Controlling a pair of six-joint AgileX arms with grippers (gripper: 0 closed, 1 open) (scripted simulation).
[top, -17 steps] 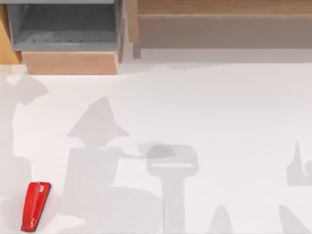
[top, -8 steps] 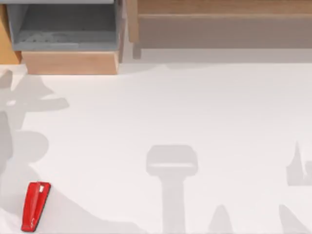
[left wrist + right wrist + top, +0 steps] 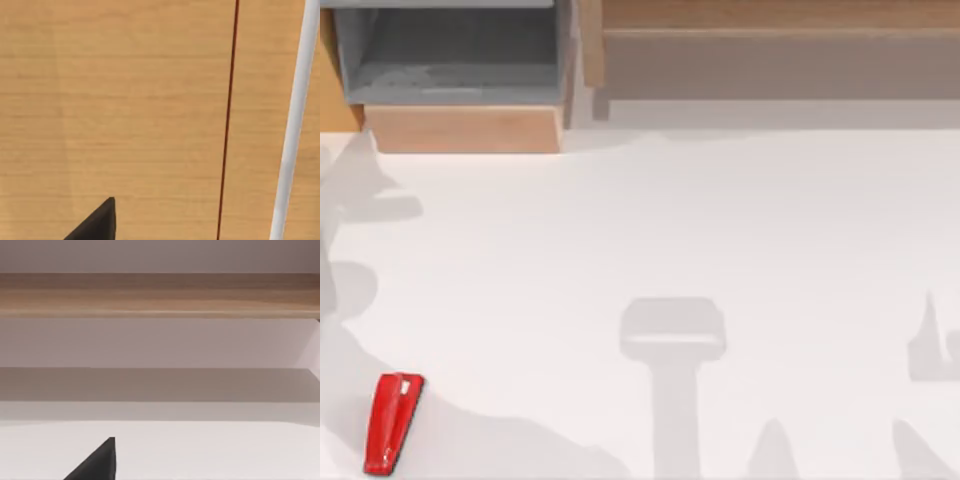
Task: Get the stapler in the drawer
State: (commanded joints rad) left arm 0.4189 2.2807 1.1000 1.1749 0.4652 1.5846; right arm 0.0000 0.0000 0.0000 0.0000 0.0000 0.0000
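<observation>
Jaws unseen; stapler (image 3: 393, 423) lies lengthwise, nearly top-to-bottom, slightly tilted.

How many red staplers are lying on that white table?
1. The stapler lies near the table's front left corner, far from the open drawer at the back left. Nothing seems to hide another.

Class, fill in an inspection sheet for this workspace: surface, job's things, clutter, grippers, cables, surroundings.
Surface: white table, crossed by grey shadows.
Job's things: red stapler lying flat at the near left corner; drawer pulled open at the far left, grey inside, nothing in it.
Clutter: nothing seen.
Grippers: left gripper over a wooden surface; right gripper above the table, facing the long wooden unit. Jaws' state unclear.
Cables: nothing seen.
Surroundings: long wooden unit along the far edge.
</observation>
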